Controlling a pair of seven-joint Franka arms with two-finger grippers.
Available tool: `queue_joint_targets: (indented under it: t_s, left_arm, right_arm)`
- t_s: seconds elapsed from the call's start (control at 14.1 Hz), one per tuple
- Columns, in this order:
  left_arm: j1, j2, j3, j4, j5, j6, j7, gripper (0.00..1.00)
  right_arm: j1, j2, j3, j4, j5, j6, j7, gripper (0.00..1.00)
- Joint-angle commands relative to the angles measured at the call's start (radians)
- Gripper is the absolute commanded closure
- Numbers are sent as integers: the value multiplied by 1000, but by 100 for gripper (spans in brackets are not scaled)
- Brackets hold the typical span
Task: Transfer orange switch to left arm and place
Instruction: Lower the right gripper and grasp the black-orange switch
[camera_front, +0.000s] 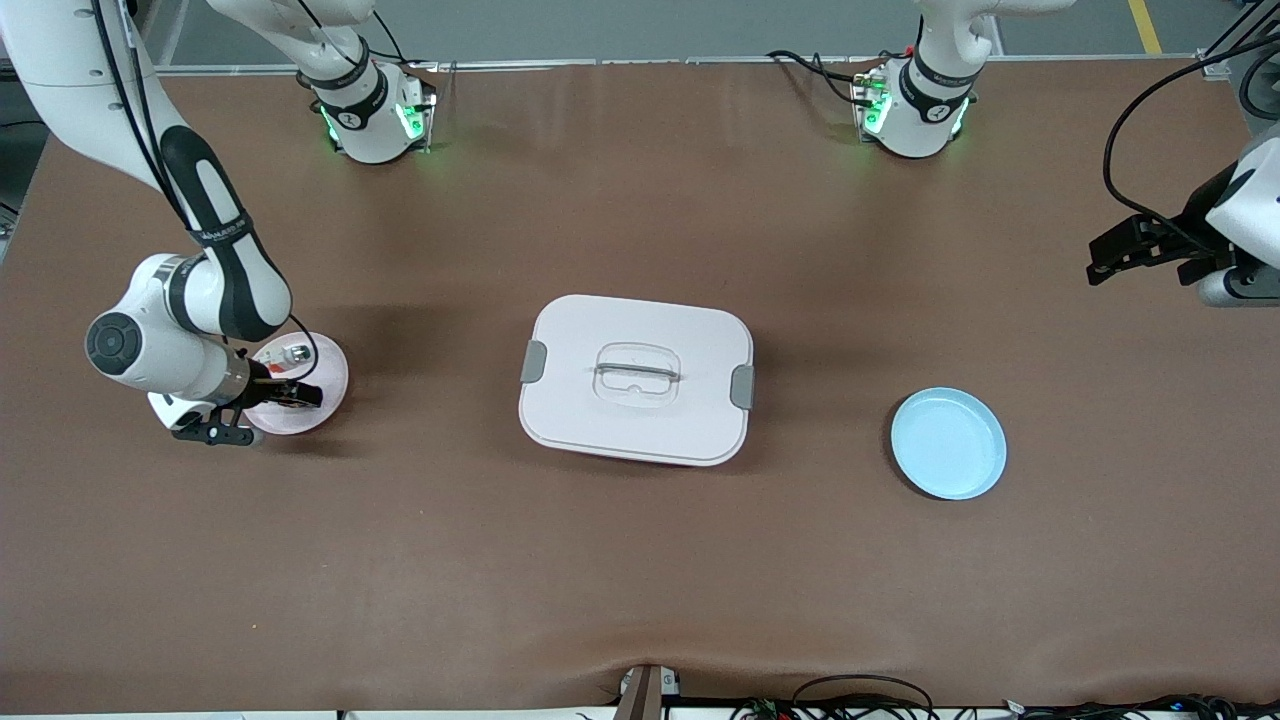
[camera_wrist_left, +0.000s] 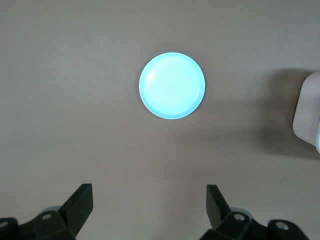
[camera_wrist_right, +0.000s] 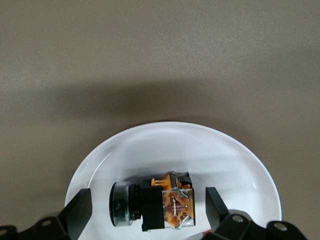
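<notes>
The orange switch (camera_wrist_right: 155, 202), with a black body and orange markings, lies on its side on a pale pink plate (camera_wrist_right: 210, 150) toward the right arm's end of the table. My right gripper (camera_wrist_right: 147, 207) is open low over that plate, one finger on each side of the switch without touching it. In the front view my right gripper (camera_front: 292, 393) covers most of the switch. The white box (camera_front: 600, 420) stands shut in the middle of the table. My left gripper (camera_front: 1105, 258) is open and empty, waiting up in the air over the left arm's end of the table.
A small silver-and-white part (camera_front: 297, 353) lies on the pink plate (camera_front: 325, 375), farther from the front camera than the switch. An empty blue plate (camera_front: 948, 443) sits between the box and the left arm's end; it shows in the left wrist view (camera_wrist_left: 172, 86) with a box corner (camera_wrist_left: 307, 112).
</notes>
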Motion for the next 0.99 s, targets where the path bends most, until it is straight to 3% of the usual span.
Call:
queue_joint_targets:
  t_s: [0.0, 0.78, 0.92]
  left_arm:
    - [-1, 2, 5, 17, -16, -14, 11, 0]
    - [-1, 2, 5, 17, -16, -14, 11, 0]
    - [-1, 2, 5, 17, -16, -14, 11, 0]
  right_arm:
    - [-10, 2, 6, -4, 7, 10, -16, 0]
    - [-24, 2, 6, -26, 7, 5, -79, 0]
    - [-27, 2, 6, -24, 7, 5, -91, 17]
